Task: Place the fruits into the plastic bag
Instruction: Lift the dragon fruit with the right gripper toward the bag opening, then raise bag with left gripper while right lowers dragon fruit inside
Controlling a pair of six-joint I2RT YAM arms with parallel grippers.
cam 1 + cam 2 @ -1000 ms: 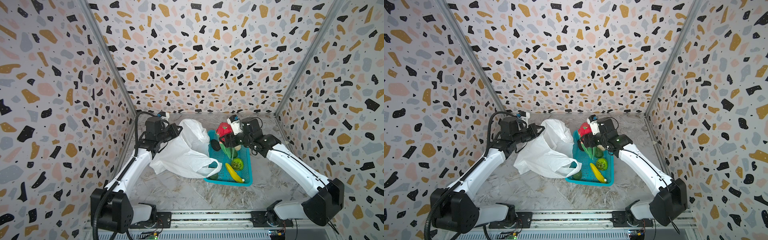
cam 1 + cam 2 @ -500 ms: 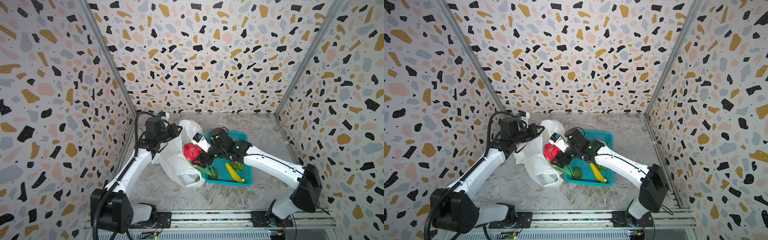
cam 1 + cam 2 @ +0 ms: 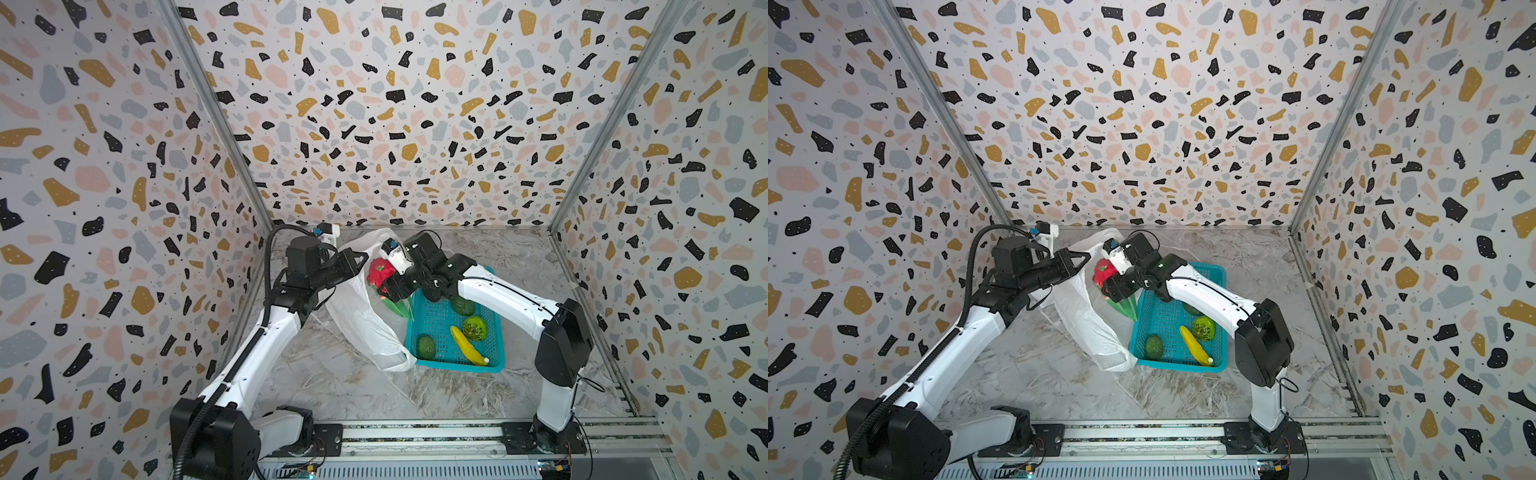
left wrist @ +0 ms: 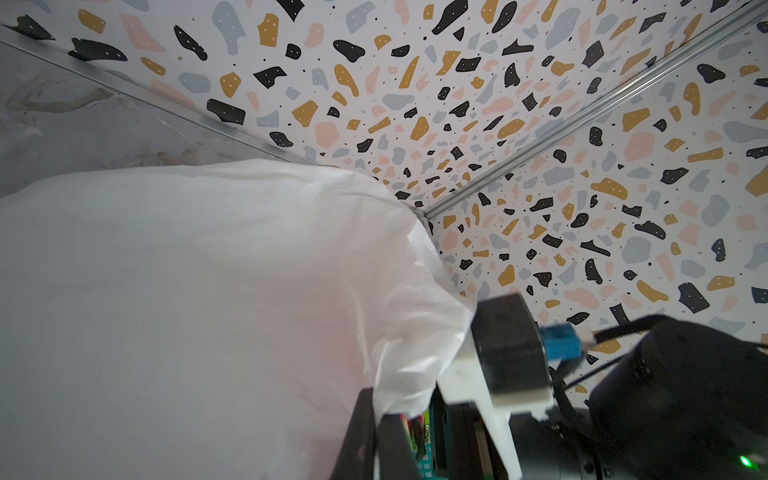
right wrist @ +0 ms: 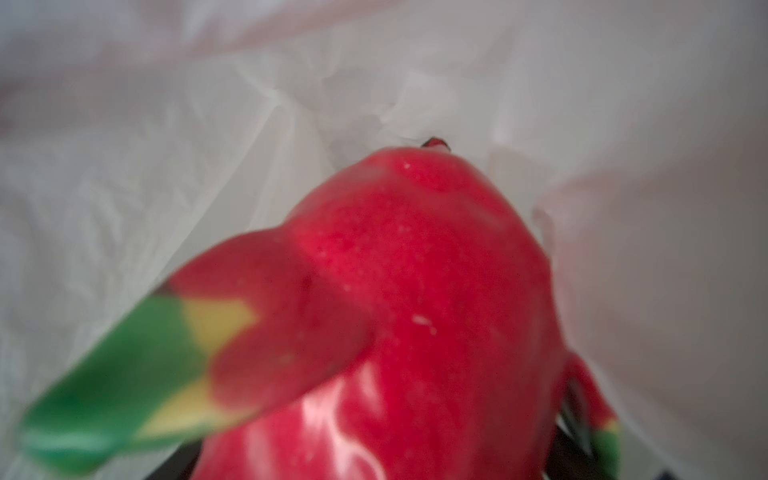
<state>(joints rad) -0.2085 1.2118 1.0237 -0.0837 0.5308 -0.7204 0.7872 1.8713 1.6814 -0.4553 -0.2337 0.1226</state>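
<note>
My left gripper [image 3: 363, 259] [image 3: 1086, 257] is shut on the rim of the white plastic bag [image 3: 361, 320] [image 3: 1084, 320] and holds its mouth up off the floor. In the left wrist view the film [image 4: 208, 291] is pinched between the black fingers [image 4: 361, 436]. My right gripper [image 3: 386, 284] [image 3: 1109, 286] holds a red fruit [image 3: 380, 269] [image 3: 1103, 271] with green leaf tips, at the bag's mouth. The red fruit [image 5: 415, 311] fills the right wrist view, with bag film [image 5: 332, 83] all round it. The jaws are hidden behind it.
A teal basket [image 3: 494, 366] [image 3: 1222, 365] stands right of the bag. It holds a yellow banana [image 3: 467, 345] [image 3: 1196, 351], a bumpy green fruit [image 3: 475, 328] [image 3: 1203, 328] and two dark green ones [image 3: 426, 345] [image 3: 462, 306]. Terrazzo walls close in three sides.
My right gripper has carried the red fruit from above the basket leftward to the bag's mouth. The bag has been pushed narrower. The left gripper has kept its hold.
</note>
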